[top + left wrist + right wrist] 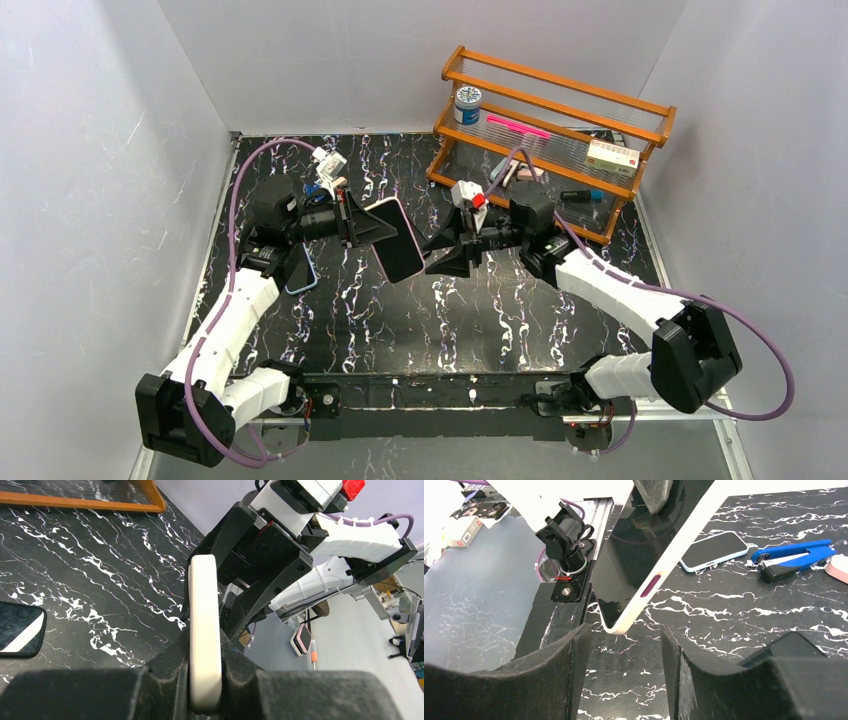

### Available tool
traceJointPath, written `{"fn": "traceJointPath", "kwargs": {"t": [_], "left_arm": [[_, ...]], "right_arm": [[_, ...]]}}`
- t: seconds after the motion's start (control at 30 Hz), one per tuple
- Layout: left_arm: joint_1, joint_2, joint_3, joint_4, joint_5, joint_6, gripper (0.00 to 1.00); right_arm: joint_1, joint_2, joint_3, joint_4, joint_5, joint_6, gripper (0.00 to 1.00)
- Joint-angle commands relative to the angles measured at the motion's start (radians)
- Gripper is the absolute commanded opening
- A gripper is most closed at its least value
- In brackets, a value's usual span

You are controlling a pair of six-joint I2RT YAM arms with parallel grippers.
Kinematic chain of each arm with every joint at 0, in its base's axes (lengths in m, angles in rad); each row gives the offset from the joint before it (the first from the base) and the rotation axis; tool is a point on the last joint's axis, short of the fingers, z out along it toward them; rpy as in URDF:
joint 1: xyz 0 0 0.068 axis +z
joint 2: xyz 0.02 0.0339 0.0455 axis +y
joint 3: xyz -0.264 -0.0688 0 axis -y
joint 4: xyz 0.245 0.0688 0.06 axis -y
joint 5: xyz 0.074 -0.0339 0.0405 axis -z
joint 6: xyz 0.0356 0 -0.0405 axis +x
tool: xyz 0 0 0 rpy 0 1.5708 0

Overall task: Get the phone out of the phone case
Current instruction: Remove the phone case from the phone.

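The phone (pixel 639 555), inside its cream phone case (pixel 676 545), is held in the air in front of the wooden rack (pixel 560 78), on the side of it nearer the arm bases, above the desk (pixel 520 310). The left tool (pixel 205 645) is clamped on the two flat faces at one end, and the cased phone hangs tilted. The right tool (pixel 625 645) has its jaws apart, one on each side of the free lower corner, not touching it. I judge the phone to be stiff, a little heavy, and fragile at the glass (also slippery there), while the case should bend. A good hold is the case rim at this corner, to peel it off the phone.
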Motion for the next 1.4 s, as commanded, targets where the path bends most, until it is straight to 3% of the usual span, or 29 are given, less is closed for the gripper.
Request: {"fn": "traceJointPath", "kwargs": {"t": [0.0,0.23,0.57,0.8,1.0,1.07,1.2,1.37], "left_arm": [[0.001,-0.033,0.065,0.018,0.069,0.013,0.0],[0.001,-0.043,0.064,0.019,0.092,0.019,0.0],[0.0,-0.04,0.053,0.018,0.128,0.001,0.0],[-0.007,-0.042,0.05,0.016,0.156,-0.001,0.0],[-0.024,-0.059,0.042,0.013,0.136,-0.001,0.0],[-0.024,-0.066,0.058,-0.062,0.113,0.073,0.0],[-0.024,-0.064,0.127,-0.287,0.047,0.269,0.0],[-0.024,-0.064,0.141,-0.305,0.056,0.313,0.0]], "right_arm": [[0.026,0.026,0.078,-0.048,-0.038,-0.068,0.59],[0.046,0.058,0.128,-0.138,-0.06,-0.128,0.47],[0.058,0.074,0.149,-0.242,-0.101,-0.325,0.02],[0.082,0.065,0.191,-0.373,-0.127,-0.621,0.01],[0.083,0.083,0.226,-0.381,-0.098,-0.623,0.01],[0.083,0.069,0.217,-0.382,-0.1,-0.612,0.02],[0.082,-0.002,0.146,-0.412,-0.065,-0.573,0.3],[0.083,-0.061,0.081,-0.344,-0.069,-0.44,0.5]]}}
